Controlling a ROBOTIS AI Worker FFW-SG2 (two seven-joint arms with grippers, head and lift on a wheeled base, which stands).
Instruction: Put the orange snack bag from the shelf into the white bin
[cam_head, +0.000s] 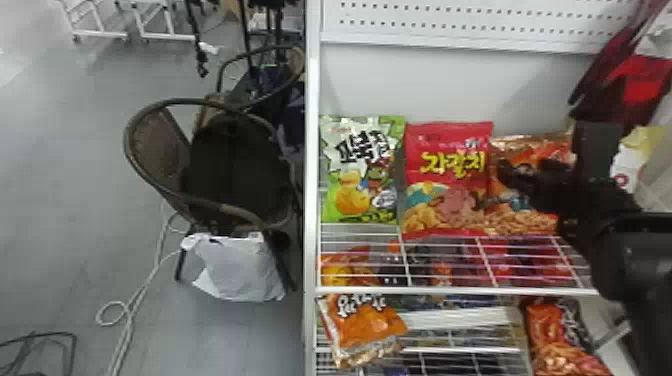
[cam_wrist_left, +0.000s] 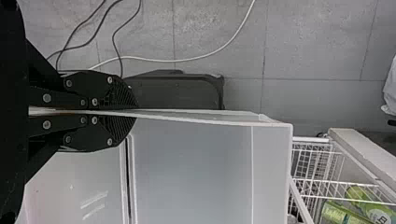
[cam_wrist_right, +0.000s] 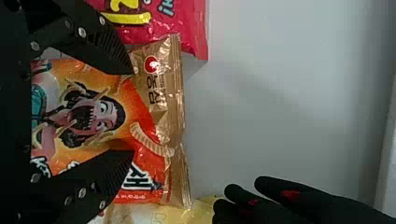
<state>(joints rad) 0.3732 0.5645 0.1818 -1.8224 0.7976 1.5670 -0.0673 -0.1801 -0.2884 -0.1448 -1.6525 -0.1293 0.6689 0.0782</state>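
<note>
"Where is your orange snack bag?"

"Standing on the white wire shelf, beside a red snack bag. It's glossy and puffy, with a cartoon print and a crinkled gold top."

"And your right gripper?"

"At the bag, ridged black fingers spread wide, clasping nothing. Your left gripper is closed, pinching the white bin by its thin, smooth wall."
</note>
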